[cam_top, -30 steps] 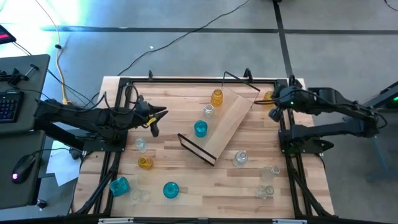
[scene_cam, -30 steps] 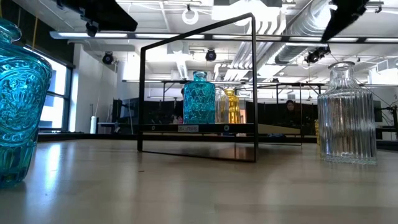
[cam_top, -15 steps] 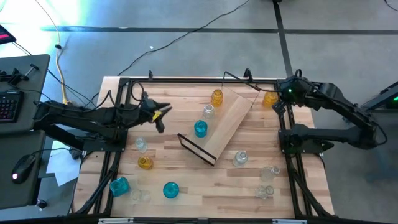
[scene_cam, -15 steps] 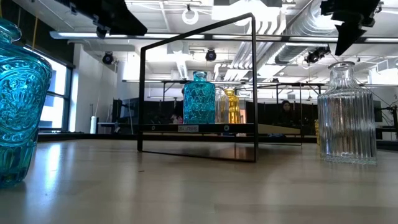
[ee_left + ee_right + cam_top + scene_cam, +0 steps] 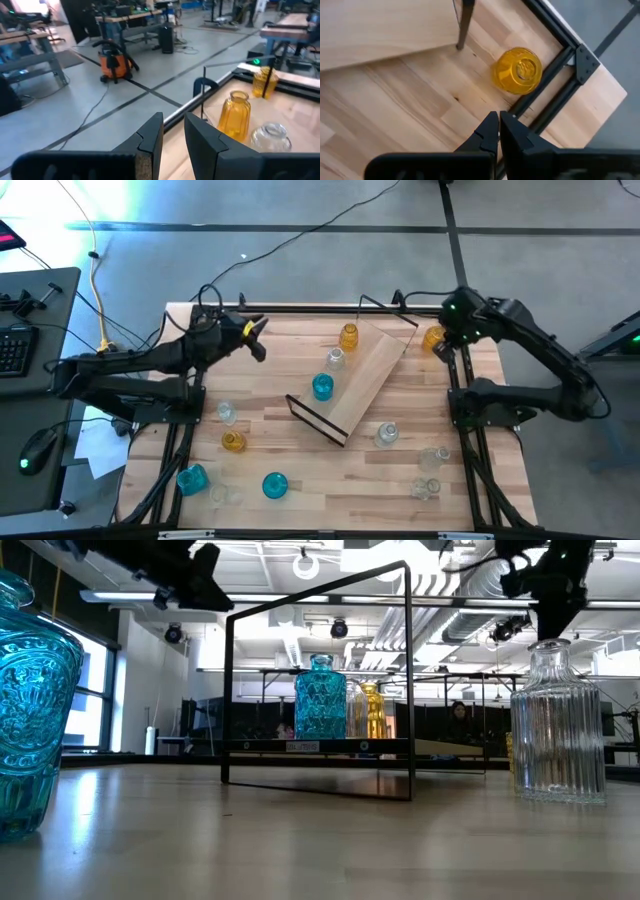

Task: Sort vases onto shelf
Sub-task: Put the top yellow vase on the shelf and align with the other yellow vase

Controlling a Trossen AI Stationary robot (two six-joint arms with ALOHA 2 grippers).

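Observation:
The shelf (image 5: 366,377) is a light-wood board lying diagonally mid-table, with black wire frames at its ends. A teal vase (image 5: 322,387), a clear vase (image 5: 335,358) and an amber vase (image 5: 348,335) stand on it. My left gripper (image 5: 256,337) hovers near the far-left corner, fingers slightly apart and empty (image 5: 174,122). My right gripper (image 5: 499,122) is shut and empty, pointing down beside an amber vase (image 5: 517,70) that stands on its base at the far-right rail (image 5: 433,337). Other vases stand on the tabletop along the near side.
On the tabletop stand a clear vase (image 5: 227,413), an amber vase (image 5: 233,442), teal vases (image 5: 192,478) (image 5: 274,485) and clear vases (image 5: 387,434) (image 5: 433,457) (image 5: 427,487). Black rails (image 5: 545,85) border the table. Bare wood lies between the shelf and the near vases.
My left gripper has moved toward the table's far edge and turned, ending by the far-left corner. My right arm has folded upward and its gripper has tipped down, shifting slightly toward the far edge beside the amber vase at the rail. No vase has moved.

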